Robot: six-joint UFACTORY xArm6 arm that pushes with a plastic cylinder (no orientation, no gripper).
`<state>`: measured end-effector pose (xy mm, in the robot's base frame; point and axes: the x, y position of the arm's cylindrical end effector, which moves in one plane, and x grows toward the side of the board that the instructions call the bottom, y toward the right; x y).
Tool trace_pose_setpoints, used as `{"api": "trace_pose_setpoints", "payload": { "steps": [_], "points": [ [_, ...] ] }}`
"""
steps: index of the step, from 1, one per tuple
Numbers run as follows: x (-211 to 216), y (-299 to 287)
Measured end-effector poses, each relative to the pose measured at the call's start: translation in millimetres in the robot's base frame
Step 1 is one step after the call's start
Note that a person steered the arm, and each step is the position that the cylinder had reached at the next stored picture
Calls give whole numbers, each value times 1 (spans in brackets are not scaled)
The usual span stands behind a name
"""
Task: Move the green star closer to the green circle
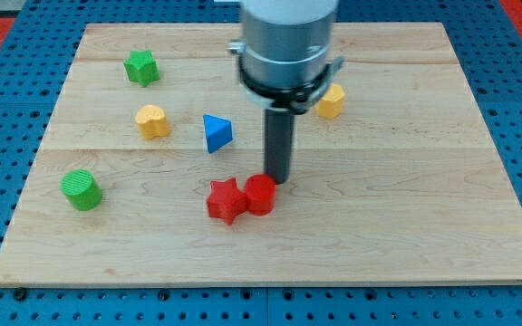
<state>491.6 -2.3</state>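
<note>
The green star (140,67) lies near the board's top left. The green circle (82,190), a short cylinder, lies at the left edge, lower down, well apart from the star. My tip (278,179) is at the board's middle, touching or just above the top edge of a red cylinder (260,194). It is far to the right of both green blocks.
A red star (226,200) touches the red cylinder's left side. A blue triangle (216,132) and a yellow block (152,120) lie between the tip and the green star. Another yellow block (331,101) lies at the upper right of the rod. The wooden board (424,226) rests on a blue pegboard.
</note>
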Motion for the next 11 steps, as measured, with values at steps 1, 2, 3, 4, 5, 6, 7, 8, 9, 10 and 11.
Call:
{"api": "trace_pose_setpoints", "payload": {
  "steps": [1,2,3,4,5,6,7,8,9,10,11],
  "points": [
    [-55,3],
    [-71,20],
    [-104,19],
    [-113,21],
    [-120,15],
    [-129,-1],
    [-154,-5],
    [-165,-5],
    [-165,-1],
    [-147,-83],
    [-200,-127]
  ]
}}
